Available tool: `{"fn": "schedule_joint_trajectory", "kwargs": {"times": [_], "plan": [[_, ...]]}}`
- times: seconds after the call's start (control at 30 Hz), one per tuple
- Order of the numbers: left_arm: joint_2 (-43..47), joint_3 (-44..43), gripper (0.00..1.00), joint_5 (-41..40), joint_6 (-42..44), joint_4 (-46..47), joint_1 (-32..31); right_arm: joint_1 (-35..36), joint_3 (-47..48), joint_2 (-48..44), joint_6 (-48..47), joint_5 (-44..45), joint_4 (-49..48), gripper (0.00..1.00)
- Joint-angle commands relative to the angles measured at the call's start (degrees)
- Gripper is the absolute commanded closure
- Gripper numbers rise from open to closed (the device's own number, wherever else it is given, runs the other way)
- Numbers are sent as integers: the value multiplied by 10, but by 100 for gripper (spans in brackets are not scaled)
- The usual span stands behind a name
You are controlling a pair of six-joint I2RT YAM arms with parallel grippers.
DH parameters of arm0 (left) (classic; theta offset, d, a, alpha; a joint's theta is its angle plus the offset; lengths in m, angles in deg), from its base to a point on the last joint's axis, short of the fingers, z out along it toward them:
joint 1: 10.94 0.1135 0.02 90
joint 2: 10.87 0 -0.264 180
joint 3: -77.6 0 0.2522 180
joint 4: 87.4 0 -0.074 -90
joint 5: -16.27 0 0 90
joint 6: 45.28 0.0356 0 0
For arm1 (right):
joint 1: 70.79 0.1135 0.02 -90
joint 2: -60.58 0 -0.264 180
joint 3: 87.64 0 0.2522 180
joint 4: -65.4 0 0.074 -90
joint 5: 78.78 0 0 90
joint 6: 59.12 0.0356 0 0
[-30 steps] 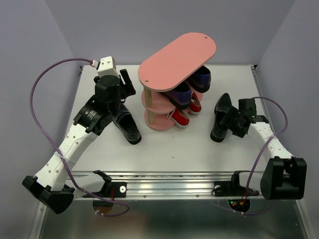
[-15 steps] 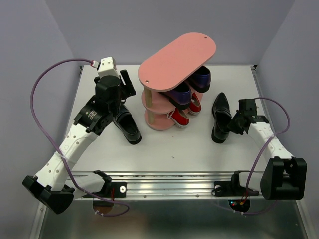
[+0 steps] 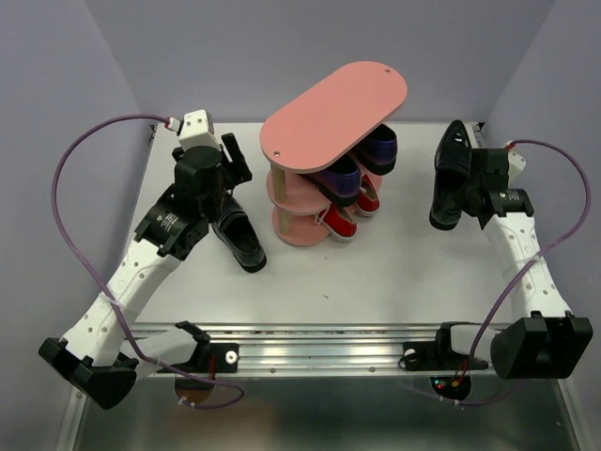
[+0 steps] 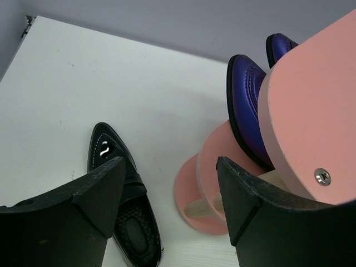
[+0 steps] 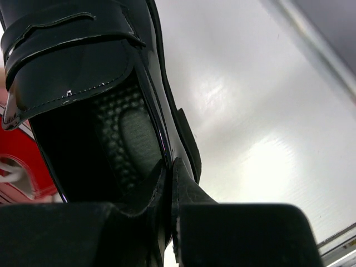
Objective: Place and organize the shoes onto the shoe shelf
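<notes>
The pink shoe shelf (image 3: pixel 333 113) stands at the table's middle rear. Its middle board carries the two purple shoes (image 3: pixel 338 177), and the bottom board carries the red sneakers (image 3: pixel 336 222). My right gripper (image 3: pixel 467 188) is shut on the side wall of a black loafer (image 3: pixel 449 174) and holds it in the air right of the shelf. In the right wrist view its fingers (image 5: pixel 189 192) pinch the loafer's rim (image 5: pixel 83 72). The other black loafer (image 3: pixel 238 237) lies on the table left of the shelf. Over it my left gripper (image 4: pixel 169 183) hangs open and holds nothing.
The shelf's top board (image 4: pixel 311 111) is bare and reaches out over the purple shoes (image 4: pixel 245 105). White table (image 3: pixel 376 282) lies between the shelf and the metal rail (image 3: pixel 319 352) at the near edge. Purple cables loop off both arms.
My right gripper has shut on the black loafer and lifted it from the table up toward the back right. The left arm has barely moved.
</notes>
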Motion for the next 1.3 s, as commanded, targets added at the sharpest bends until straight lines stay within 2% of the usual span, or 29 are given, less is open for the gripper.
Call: {"fn": "schedule_joint_trajectory", "kwargs": {"times": [0.0,0.17,0.37,0.57,0.77,0.9,1.03,1.27], "plan": [[20,9,23,-12,7,23,3,-1,111,-9,-13,50,-41,99],[29,17,23,-15,5,22,3,-1,215,20,-56,42,-51,99],[35,14,23,-20,9,22,5,-1,392,92,-137,-27,-56,99],[35,19,23,-16,5,21,7,-1,550,168,-182,-133,-49,99],[45,27,23,-19,-2,14,7,-1,615,201,-205,-207,-57,99],[48,26,23,-22,-1,10,7,-1,641,211,-223,-287,-56,99],[50,27,23,-20,-4,9,8,-1,683,233,-228,-339,-30,99],[51,31,23,-15,-10,8,8,-1,685,245,-204,-401,-50,99]]}}
